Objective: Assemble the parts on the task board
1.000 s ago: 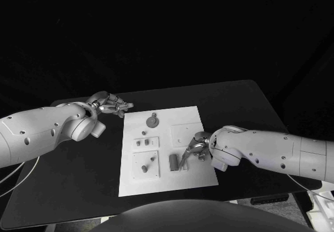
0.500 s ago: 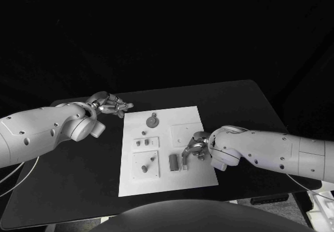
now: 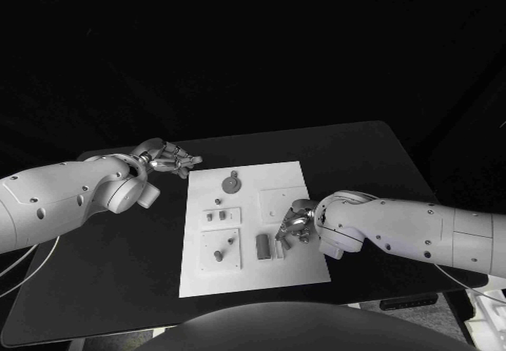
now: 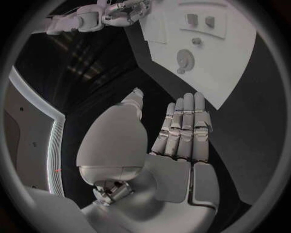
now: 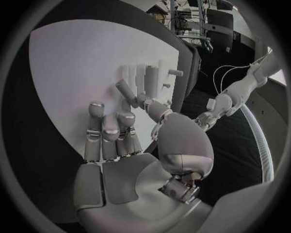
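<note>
The white task board [image 3: 248, 274] lies mid-table and carries grey parts: a round disc [image 3: 231, 181], two small pieces in a raised block [image 3: 216, 216], a peg [image 3: 219, 255] and a dark block [image 3: 262, 246] beside a pale bar [image 3: 279, 249]. My right hand [image 3: 296, 223] hovers over the board's right side, just above the pale bar. Its fingers [image 5: 109, 133] are curled over the board [image 5: 79, 73], and its thumb reaches to a grey part [image 5: 125, 90]. My left hand [image 3: 167, 159] sits off the board's far left corner, with straight fingers [image 4: 185, 126] and nothing in it.
A raised square plate [image 3: 279, 201] sits on the board just beyond my right hand. Bare black table [image 3: 116, 256] surrounds the board, with its edges close at the front and right. The left wrist view shows the board [image 4: 233, 68], its disc [image 4: 185, 59] and my right hand [image 4: 124, 12].
My right hand has stayed in place over the board. My left arm has not moved.
</note>
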Tool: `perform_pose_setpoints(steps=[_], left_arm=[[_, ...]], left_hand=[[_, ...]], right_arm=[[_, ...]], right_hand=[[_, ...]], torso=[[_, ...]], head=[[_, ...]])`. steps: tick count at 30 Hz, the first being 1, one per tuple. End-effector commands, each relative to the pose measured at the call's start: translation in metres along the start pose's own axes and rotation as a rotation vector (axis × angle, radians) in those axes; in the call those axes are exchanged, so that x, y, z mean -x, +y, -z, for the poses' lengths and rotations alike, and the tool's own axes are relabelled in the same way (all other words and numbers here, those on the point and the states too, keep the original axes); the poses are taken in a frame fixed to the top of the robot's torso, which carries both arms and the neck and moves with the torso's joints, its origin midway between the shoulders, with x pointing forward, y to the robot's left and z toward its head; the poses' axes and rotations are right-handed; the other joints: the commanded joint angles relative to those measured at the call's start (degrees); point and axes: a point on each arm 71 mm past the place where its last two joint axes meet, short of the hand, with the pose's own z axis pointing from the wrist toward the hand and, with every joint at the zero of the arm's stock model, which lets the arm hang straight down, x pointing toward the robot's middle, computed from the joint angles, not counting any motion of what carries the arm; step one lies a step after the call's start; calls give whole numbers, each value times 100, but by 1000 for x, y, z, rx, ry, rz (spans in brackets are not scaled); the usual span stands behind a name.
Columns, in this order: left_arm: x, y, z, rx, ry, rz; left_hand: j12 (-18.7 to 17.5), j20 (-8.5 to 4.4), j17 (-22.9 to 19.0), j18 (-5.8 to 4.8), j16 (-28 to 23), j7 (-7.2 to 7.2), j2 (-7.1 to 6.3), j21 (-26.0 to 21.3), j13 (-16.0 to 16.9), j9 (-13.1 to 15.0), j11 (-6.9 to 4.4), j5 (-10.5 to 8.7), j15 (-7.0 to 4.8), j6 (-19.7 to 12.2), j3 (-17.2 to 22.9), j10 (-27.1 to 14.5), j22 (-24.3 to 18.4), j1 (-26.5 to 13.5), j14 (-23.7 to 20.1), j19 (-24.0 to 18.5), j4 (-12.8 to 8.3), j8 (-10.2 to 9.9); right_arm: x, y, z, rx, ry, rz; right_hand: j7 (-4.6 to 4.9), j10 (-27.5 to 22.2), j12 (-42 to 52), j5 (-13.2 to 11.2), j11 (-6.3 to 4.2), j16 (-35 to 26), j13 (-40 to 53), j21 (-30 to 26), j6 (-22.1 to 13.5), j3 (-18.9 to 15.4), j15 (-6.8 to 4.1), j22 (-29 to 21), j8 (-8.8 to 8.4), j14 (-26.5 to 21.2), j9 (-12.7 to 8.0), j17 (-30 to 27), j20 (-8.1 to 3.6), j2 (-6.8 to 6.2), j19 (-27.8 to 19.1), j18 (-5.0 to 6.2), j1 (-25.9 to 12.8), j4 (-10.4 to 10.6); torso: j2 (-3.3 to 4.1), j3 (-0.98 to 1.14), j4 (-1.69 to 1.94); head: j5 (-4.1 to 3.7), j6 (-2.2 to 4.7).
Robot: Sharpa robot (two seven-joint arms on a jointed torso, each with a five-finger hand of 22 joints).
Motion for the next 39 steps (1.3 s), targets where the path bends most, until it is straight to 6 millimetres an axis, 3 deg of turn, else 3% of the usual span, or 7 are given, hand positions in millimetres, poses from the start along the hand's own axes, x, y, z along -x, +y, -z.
perform_pose_setpoints(steps=[1,10,24,39], left_arm=[[-1,-2,0,-6,15,-4],[-1,-2,0,-5,15,-6],[-1,-2,0,-3,14,-9],[-1,-1,0,2,15,-14]], left_hand=[[18,0,5,61,-23,-29,-7,-37,-10,-6,-9,-27,19,25,-35,25,-8,38,39,43,-13,-2],[18,0,6,61,-25,-29,-7,-38,-10,-7,-9,-27,20,26,-36,25,-9,38,39,43,-12,-2],[18,1,7,60,-27,-30,-10,-38,-10,-8,-9,-27,20,28,-37,27,-11,32,39,43,-11,-1],[18,1,9,60,-31,-31,-15,-38,-10,-9,-9,-26,21,30,-35,28,-12,30,39,43,-12,0]], right_arm=[[-5,3,0,24,27,25],[-5,2,0,14,35,15],[2,-5,-2,-9,2,9],[-3,-8,7,-8,33,-20]], right_hand=[[15,-9,28,8,-9,3,-7,-7,-11,-3,-25,103,14,-3,9,-10,-20,-13,21,85,33,-23],[-23,19,38,12,-44,12,-20,-3,104,-26,-14,101,81,18,29,-12,-8,63,37,85,-47,37],[-110,136,63,14,-129,45,-43,32,288,-14,14,108,162,96,30,-18,-38,457,80,85,-107,26],[-125,168,67,14,-143,52,-46,45,327,-6,28,109,169,116,10,-21,-50,527,86,85,-103,-75]], torso=[[1,1,0],[-1,-2,1],[0,0,-2],[-1,0,0]], head=[[7,0],[17,0],[24,0],[36,0]])
